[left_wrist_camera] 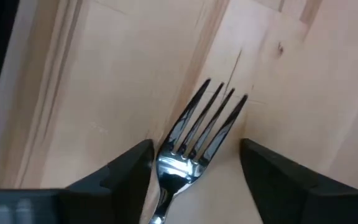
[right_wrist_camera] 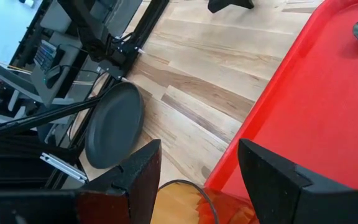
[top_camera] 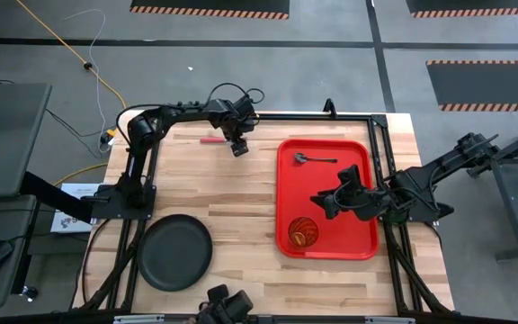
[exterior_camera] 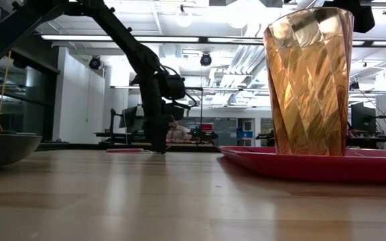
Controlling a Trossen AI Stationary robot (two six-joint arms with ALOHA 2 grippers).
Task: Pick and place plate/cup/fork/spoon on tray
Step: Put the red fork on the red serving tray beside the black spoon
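Note:
The fork [top_camera: 212,140] lies flat on the wooden table near its far edge, with its silvery head [left_wrist_camera: 194,140] toward the tray. My left gripper [top_camera: 237,146] is down at the table and open, one finger on each side of the fork's head [left_wrist_camera: 196,149]. I cannot see it touching the fork. The red tray [top_camera: 358,180] lies on the table's right part. The spoon [top_camera: 315,159] lies at the tray's far end and the amber cup [top_camera: 302,232] stands upright at its near end. My right gripper [top_camera: 324,203] hovers open over the tray, empty [right_wrist_camera: 199,149]. The dark plate [top_camera: 176,252] rests at the near left.
A black frame rail [top_camera: 380,144] runs along the table's far and right sides, beside the tray. Bare wood [top_camera: 232,198] lies between the plate, the fork and the tray. A person [exterior_camera: 175,130] sits in the room far behind the table.

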